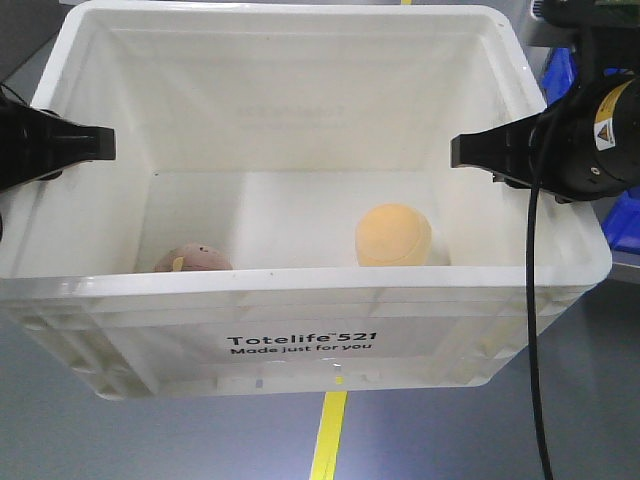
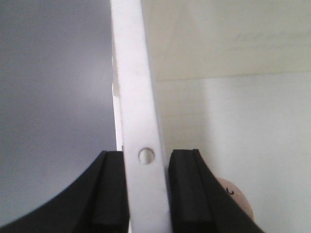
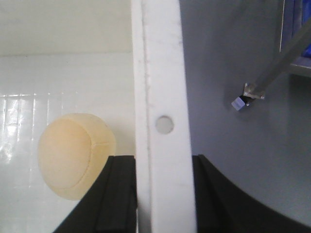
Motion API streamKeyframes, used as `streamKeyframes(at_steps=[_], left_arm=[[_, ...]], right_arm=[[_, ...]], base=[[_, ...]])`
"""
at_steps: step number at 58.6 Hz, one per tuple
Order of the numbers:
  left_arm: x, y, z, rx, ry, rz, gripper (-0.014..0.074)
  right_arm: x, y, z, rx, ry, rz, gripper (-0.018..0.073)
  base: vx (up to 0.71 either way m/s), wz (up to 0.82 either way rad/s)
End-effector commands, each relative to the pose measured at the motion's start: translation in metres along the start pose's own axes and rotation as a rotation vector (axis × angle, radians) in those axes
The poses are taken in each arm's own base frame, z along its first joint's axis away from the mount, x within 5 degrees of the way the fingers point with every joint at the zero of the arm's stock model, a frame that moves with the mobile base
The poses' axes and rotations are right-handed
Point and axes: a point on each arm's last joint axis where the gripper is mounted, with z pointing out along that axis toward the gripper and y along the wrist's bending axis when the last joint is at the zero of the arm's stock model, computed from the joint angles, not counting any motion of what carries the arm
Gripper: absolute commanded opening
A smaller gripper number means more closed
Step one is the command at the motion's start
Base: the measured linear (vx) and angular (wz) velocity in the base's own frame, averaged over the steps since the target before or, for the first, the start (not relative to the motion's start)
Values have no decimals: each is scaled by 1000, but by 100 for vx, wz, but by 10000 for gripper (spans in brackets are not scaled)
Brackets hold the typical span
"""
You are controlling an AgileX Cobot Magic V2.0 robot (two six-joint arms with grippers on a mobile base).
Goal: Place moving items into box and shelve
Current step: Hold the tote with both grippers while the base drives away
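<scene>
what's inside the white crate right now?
Two items on the crate floor: a yellow-orange fruit right of centre and a pinkish-brown one at the front left, its lower part and the floor there hidden behind the front wall.

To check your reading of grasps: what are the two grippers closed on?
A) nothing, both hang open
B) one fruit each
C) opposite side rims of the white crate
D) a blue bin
C: the left gripper and right gripper each pinch a side rim of the crate.
</scene>
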Motion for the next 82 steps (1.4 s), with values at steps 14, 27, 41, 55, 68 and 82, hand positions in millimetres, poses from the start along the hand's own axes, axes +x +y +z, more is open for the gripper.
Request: streamKeyframes(at_steps=[14, 27, 41, 55, 68, 82], left_arm=[[-20, 1, -22, 24, -182, 46, 147], [-20, 1, -22, 24, -182, 46, 147], [-20, 1, -22, 24, -182, 46, 147], [-20, 1, -22, 24, -182, 46, 147], [-20, 1, -22, 24, -182, 46, 147], [-20, 1, -22, 24, -182, 46, 147]], right_arm=[[-20, -10, -22, 14, -187, -25, 60], [-20, -10, -22, 14, -187, -25, 60], [-20, -10, -22, 14, -187, -25, 60], [-20, -10, -22, 14, -187, -25, 60], [-20, -10, -22, 14, -187, -25, 60], [-20, -10, -22, 13, -188, -25, 60]], base=[[45, 5], [45, -4], [44, -9], [43, -12], [43, -12], [44, -7]])
